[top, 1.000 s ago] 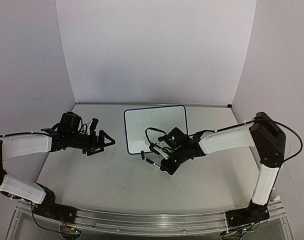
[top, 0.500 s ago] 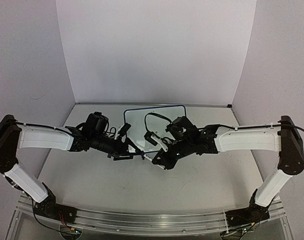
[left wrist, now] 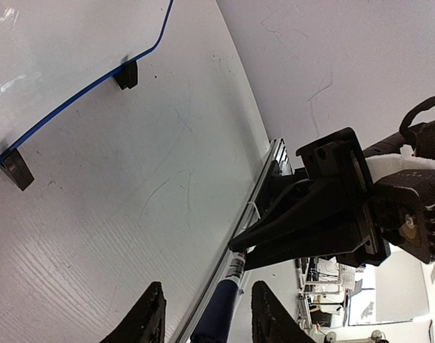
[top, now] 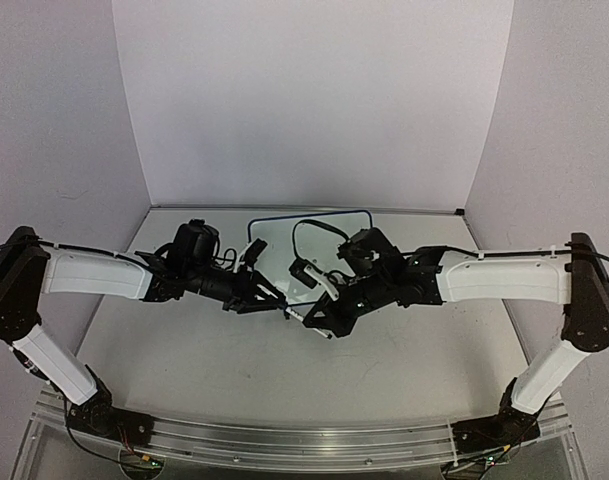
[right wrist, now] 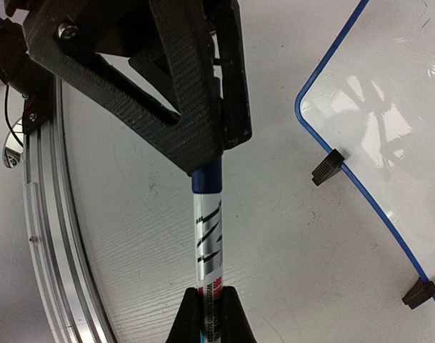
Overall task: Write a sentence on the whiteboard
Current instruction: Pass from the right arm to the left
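While the cap (right wrist: 206,179) sits on the pen (right wrist: 205,246), step: uncapping, I judge; writing waits.
Right gripper (right wrist: 208,309): clamped on the pen's barrel.
Left gripper (left wrist: 206,311): fingers (left wrist: 149,318) apart, one each side of the cap, gaps showing.
Doing it well: squeeze square on the cap, then pull straight along the barrel; a crooked tug could twist the pen in the right grip.
Whiteboard (right wrist: 388,86): flat on the table (left wrist: 131,186) just beyond the grippers; no sentence visible on what shows.
Materials: glossy white board, thin blue rim, black clip feet (right wrist: 326,166); slim silvery barrel, dark-blue cap; ribbed black plastic fingers; faintly grainy table.
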`<state>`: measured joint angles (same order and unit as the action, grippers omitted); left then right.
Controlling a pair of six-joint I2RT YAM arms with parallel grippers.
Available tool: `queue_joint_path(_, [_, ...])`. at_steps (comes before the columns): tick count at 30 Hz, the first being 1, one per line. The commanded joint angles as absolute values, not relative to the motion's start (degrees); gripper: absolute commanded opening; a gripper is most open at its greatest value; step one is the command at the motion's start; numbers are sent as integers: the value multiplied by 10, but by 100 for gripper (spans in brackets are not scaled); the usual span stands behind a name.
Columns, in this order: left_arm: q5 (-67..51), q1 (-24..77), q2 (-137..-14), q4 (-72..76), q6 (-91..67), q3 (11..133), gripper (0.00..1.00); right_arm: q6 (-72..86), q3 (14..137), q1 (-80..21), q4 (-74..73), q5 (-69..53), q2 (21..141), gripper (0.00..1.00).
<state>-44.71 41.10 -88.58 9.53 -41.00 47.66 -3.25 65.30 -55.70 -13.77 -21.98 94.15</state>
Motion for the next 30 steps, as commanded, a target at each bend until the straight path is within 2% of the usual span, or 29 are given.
queue_joint_path(1, [-461, 412, -888, 121, -415, 501, 34, -39, 656, -561, -138, -225, 921, 0])
queue_joint_path(6, [-467, 412, -890, 103, -407, 508, 24, -40, 654, -561, -138, -216, 923, 0])
queue_joint_path(10, [-467, 412, -889, 100, -405, 507, 5, -39, 650, -561, -136, -209, 921, 0])
queue_joint_path(12, [-467, 412, -886, 103, -408, 504, 0, -34, 646, -561, -131, -205, 916, 2])
queue_joint_path(13, [-467, 412, -884, 108, -410, 499, 0, -28, 645, -561, -127, -200, 913, 10])
queue_joint_path(15, [-453, 412, -870, 130, -421, 483, 0, -13, 643, -561, -119, -188, 906, 47])
queue_joint_path(17, [-426, 412, -849, 161, -438, 468, 0, 24, 635, -561, -102, -171, 896, 73])
queue_joint_path(18, [-412, 412, -839, 180, -450, 460, 0, 44, 628, -560, -88, -161, 890, 84])
queue_joint_path(19, [-397, 412, -830, 205, -464, 447, 0, 64, 617, -559, -67, -156, 885, 90])
queue_joint_path(22, [-361, 412, -802, 315, -512, 410, 0, 132, 579, -552, 12, -163, 866, 98])
queue_joint_path(30, [-314, 412, -800, 599, -617, 341, 0, 335, 481, -538, 319, -278, 850, 98])
